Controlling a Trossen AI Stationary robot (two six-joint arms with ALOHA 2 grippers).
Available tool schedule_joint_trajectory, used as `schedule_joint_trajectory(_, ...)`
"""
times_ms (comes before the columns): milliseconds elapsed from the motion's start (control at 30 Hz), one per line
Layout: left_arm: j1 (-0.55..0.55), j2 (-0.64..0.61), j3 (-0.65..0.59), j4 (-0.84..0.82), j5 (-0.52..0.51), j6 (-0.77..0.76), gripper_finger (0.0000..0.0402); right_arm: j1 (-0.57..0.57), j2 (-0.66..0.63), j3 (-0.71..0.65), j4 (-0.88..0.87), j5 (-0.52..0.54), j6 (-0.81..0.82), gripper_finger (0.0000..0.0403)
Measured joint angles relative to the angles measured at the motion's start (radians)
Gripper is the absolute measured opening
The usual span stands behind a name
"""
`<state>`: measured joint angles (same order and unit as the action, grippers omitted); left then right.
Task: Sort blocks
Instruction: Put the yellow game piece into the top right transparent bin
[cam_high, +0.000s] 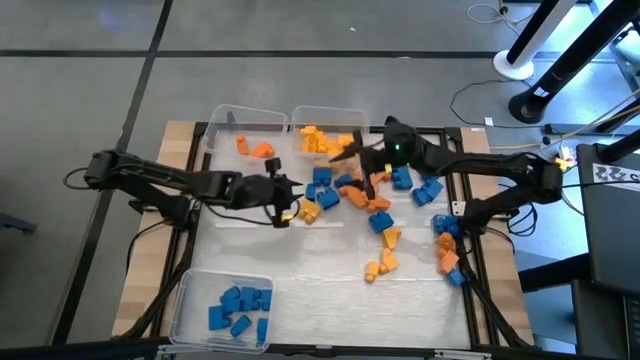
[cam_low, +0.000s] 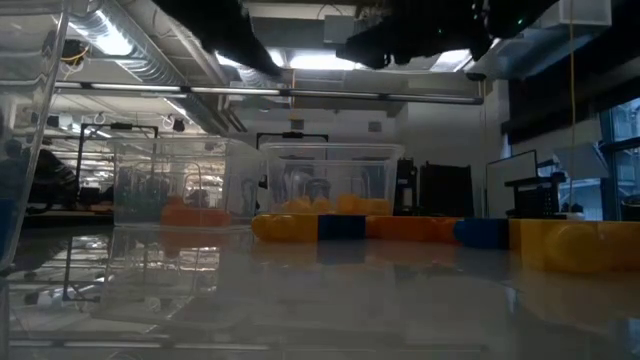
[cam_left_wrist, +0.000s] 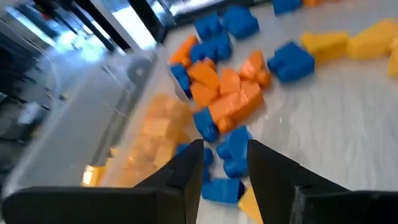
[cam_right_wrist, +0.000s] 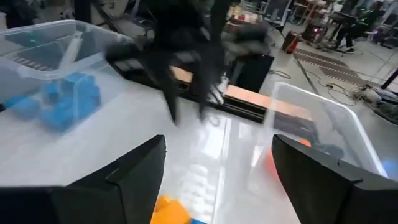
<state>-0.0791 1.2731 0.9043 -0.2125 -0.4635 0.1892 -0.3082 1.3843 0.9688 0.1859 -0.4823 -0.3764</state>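
From above we look straight down on the whole surface (cam_high: 330, 245). Our low camera sits at surface height, facing the room. Each wrist camera looks closely past its own fingers; only the left one shows the pile of loose blocks close up.

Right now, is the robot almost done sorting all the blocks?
Not yet. Some blue blocks already sit in the near bin, and orange ones and yellow ones in the two far bins. The left hand is open above the pile, holding nothing. The right hand is open too. Many loose blocks remain.
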Motion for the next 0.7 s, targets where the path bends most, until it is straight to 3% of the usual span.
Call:
schedule_joint_trajectory(367, 0.181, 0.201, 0.0, 0.023, 0.21, 0.121, 0.0207, 0.201, -0.104, 0.0, -0.159, 0.209, -0.019, 0.0292)
schedule_joint_trajectory(533, 0.221, 0.288, 0.0, 0.026, 0.345, 0.174, 0.0213, 0.288, -0.108, 0.0, -0.286, 0.297, -0.022, 0.0292)
schedule_joint_trajectory(700, 0.223, 0.341, 0.0, 0.055, 0.36, 0.241, 0.0211, 0.373, -0.107, 0.0, -0.406, 0.452, -0.022, 0.0292)
